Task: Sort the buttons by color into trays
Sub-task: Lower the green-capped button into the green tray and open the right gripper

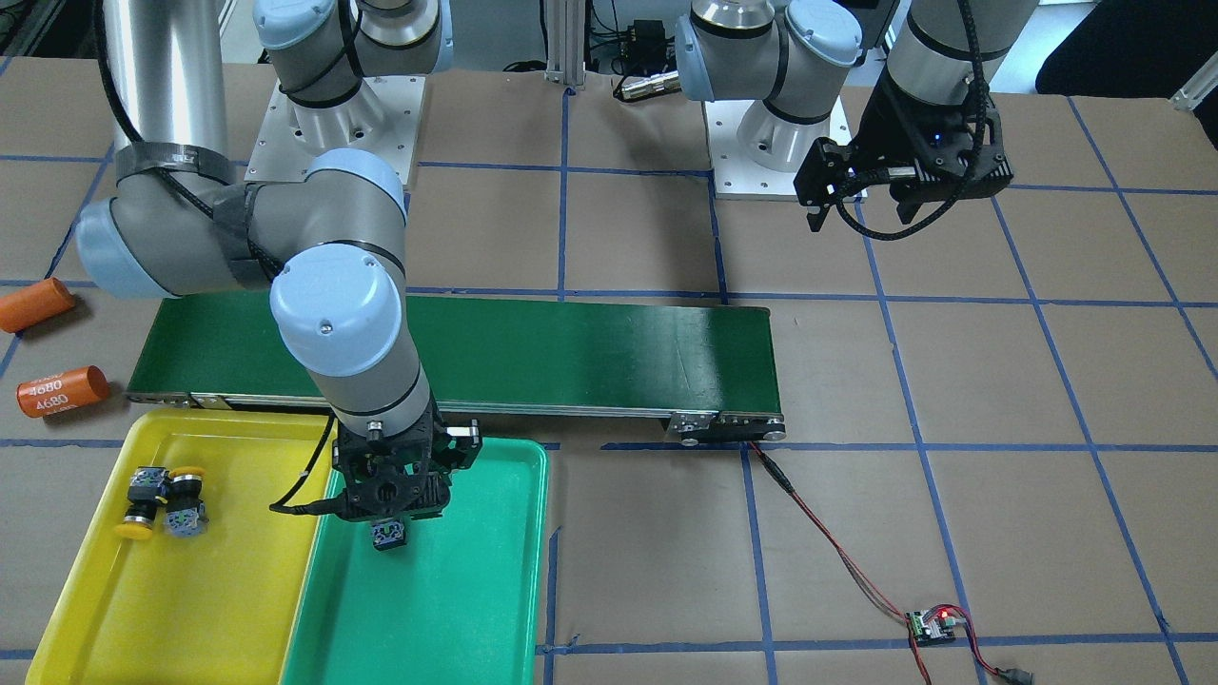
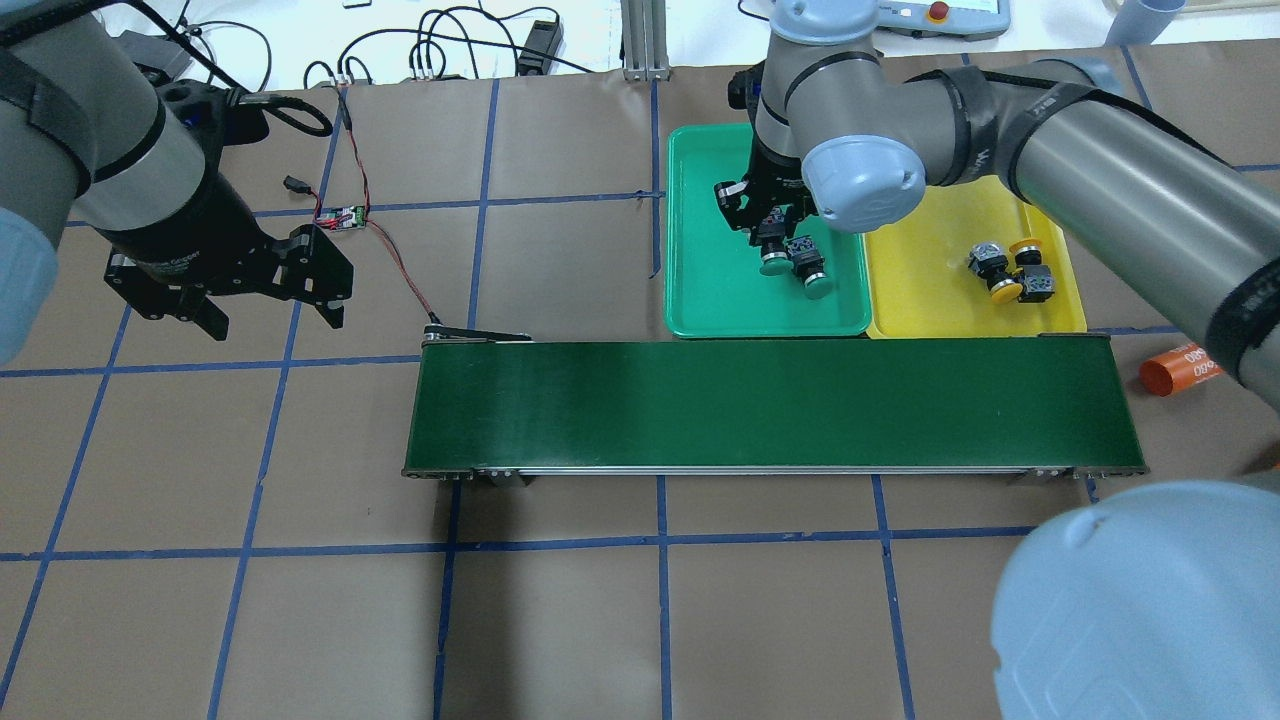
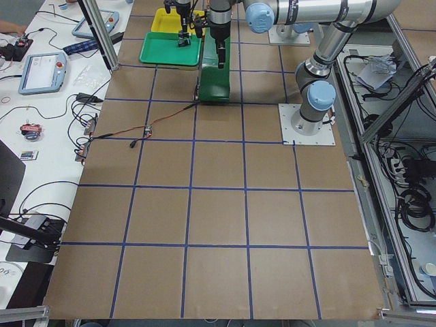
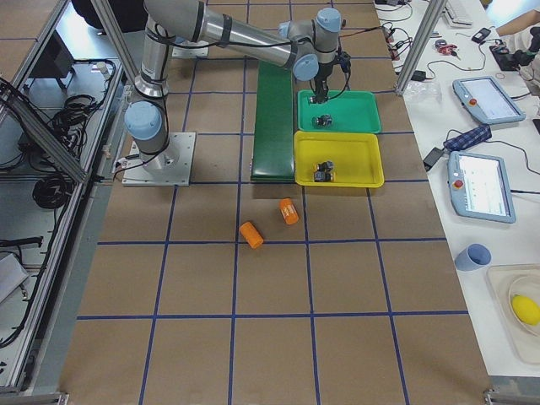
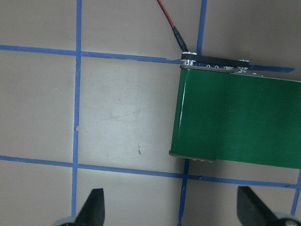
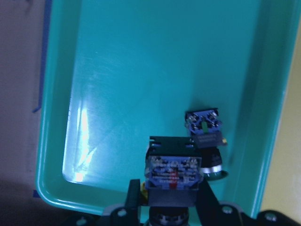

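Note:
My right gripper (image 1: 388, 525) hangs over the green tray (image 1: 447, 609), shut on a green button (image 6: 173, 173) whose grey-blue contact block faces the wrist camera. In the overhead view the gripper (image 2: 768, 238) holds that button (image 2: 773, 262) cap down, well above the tray floor. A second green button (image 2: 812, 278) lies in the tray next to it; it also shows in the right wrist view (image 6: 204, 134). Two yellow buttons (image 1: 143, 499) (image 1: 186, 499) lie together in the yellow tray (image 1: 190, 609). My left gripper (image 2: 275, 320) is open and empty, far from the trays.
The long dark-green conveyor belt (image 2: 770, 400) lies along the trays' near edge. Two orange cylinders (image 1: 36, 304) (image 1: 62, 390) lie on the table beyond the yellow tray. A small circuit board (image 1: 933, 623) with red wires sits by the conveyor's other end.

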Available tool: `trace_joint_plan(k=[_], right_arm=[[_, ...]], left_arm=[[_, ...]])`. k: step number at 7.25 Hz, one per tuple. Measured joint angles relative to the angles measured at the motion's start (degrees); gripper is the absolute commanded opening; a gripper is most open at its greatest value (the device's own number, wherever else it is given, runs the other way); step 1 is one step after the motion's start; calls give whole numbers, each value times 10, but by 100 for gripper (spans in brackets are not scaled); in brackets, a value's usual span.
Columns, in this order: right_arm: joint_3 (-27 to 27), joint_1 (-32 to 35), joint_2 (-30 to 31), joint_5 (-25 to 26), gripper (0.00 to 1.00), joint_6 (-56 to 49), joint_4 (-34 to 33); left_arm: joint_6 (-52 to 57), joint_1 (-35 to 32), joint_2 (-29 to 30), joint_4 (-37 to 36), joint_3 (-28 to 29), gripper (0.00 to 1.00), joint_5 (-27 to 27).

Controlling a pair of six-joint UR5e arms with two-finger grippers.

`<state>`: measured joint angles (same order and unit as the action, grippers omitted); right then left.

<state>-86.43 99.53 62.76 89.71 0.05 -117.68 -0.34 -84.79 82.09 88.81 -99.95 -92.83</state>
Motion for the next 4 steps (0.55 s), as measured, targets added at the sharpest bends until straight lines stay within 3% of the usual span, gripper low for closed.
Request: trace_joint_plan(k=[1,2,3,4], right_arm=[[7,5,-6,1,18,-2,0],[9,7,-9,3,39,-3,0],[9,7,-10,6,50,-4,0],[8,7,-11,8,53,-4,0]], left_arm=[[0,0,-1,1,0,100,0],[1,1,-2,1,-1,100,0],[1,1,-3,1,-1,100,0],[1,1,-5,1,-1,100,-3]])
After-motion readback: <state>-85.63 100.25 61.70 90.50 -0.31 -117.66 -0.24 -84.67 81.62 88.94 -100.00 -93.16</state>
